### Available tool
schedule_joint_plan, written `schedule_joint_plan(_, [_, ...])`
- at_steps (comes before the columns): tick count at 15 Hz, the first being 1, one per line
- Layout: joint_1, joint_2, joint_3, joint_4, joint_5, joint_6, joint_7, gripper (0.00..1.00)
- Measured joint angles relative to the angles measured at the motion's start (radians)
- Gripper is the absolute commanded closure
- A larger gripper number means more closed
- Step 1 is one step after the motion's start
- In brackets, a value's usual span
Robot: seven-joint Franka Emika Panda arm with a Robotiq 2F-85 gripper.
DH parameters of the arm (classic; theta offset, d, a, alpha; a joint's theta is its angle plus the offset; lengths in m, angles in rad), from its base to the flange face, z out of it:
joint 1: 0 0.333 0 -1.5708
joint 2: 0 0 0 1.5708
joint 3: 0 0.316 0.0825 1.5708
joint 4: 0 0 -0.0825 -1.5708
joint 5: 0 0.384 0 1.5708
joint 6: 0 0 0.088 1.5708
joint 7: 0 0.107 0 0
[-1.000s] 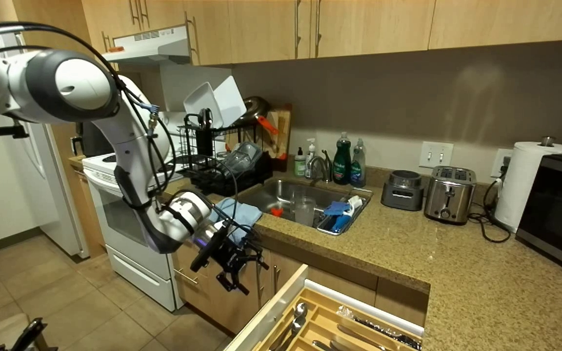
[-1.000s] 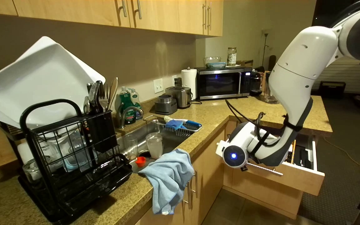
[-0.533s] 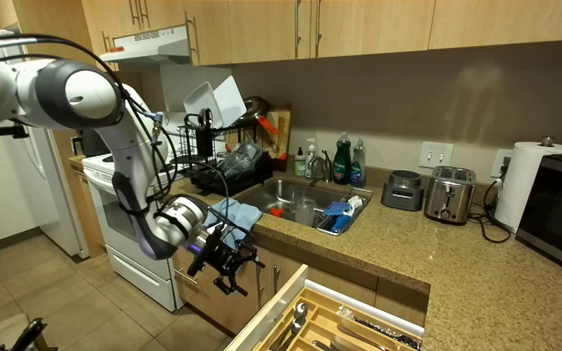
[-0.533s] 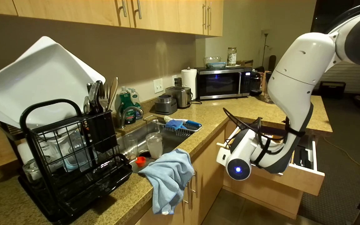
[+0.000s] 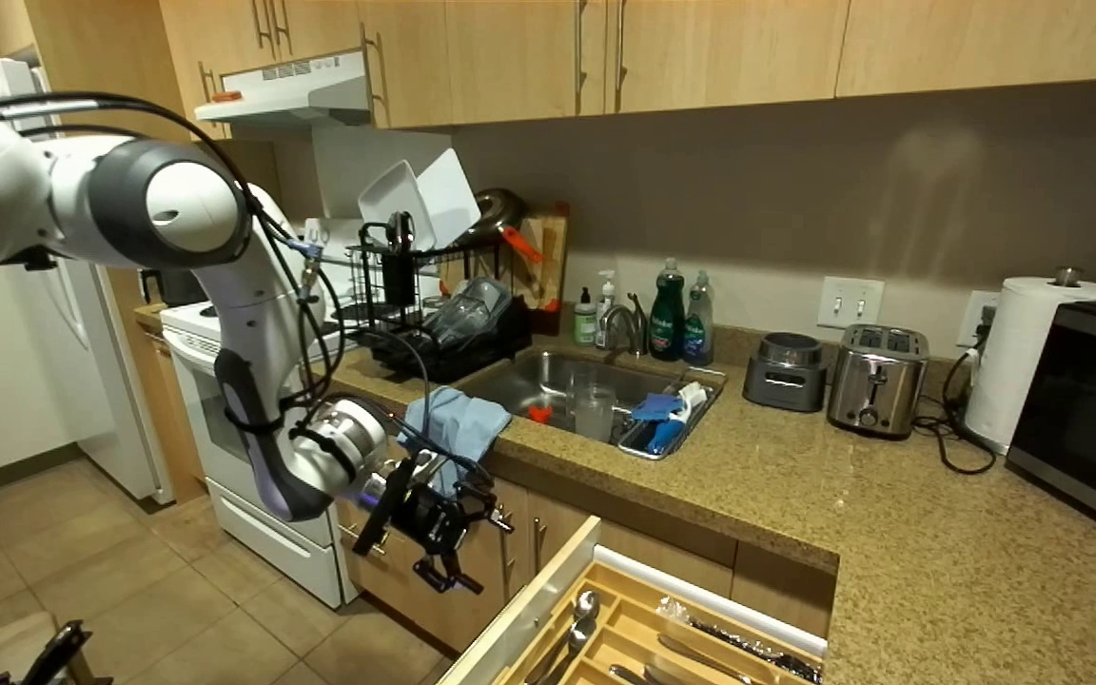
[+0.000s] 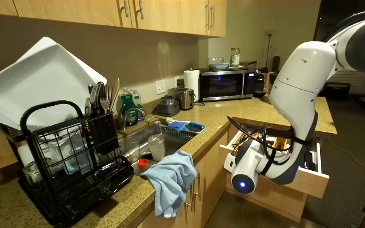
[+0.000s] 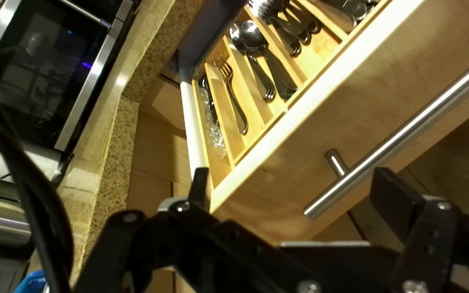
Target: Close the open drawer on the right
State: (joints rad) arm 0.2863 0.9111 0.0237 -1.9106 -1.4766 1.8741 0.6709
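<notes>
The drawer (image 5: pixel 548 582) stands pulled out at the lower right in an exterior view, with wooden dividers and cutlery inside. Its honey-coloured front (image 6: pixel 315 183) is partly covered by the arm in an exterior view. A metal bar handle (image 7: pixel 385 150) crosses that front in the wrist view. My gripper (image 7: pixel 293 179) faces the drawer front from outside, near one end of the handle. Its fingers (image 7: pixel 395 199) are spread wide with nothing between them. In an exterior view the gripper (image 5: pixel 488 554) hangs apart from the drawer, to its left; elsewhere the wrist hides it.
The granite countertop (image 5: pixel 890 514) overhangs the drawer opening. A blue towel (image 6: pixel 173 183) hangs over the counter edge by the sink, close to the arm. Lower cabinet handles (image 6: pixel 198 186) stick out below it. Loose cables (image 6: pixel 242 129) loop from the arm over the drawer.
The arm has drawn slightly back from the drawer, uncovering more of its inside in an exterior view. The gripper has stayed open and the drawer has not moved.
</notes>
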Motion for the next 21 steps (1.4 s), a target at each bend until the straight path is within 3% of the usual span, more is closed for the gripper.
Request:
schedule_joint_plan(8, [-0.010,0.054,0.049,0.013,0.039,-0.128,0.057,0.00])
schedule_joint_plan(9, [-0.010,0.061,0.054,0.017,0.047,-0.138,0.057,0.08])
schedule_joint_plan(10, [-0.010,0.067,0.058,0.020,0.057,-0.147,0.057,0.26])
schedule_joint_plan(21, [-0.011,0.131,0.072,0.054,0.125,-0.189,0.057,0.98])
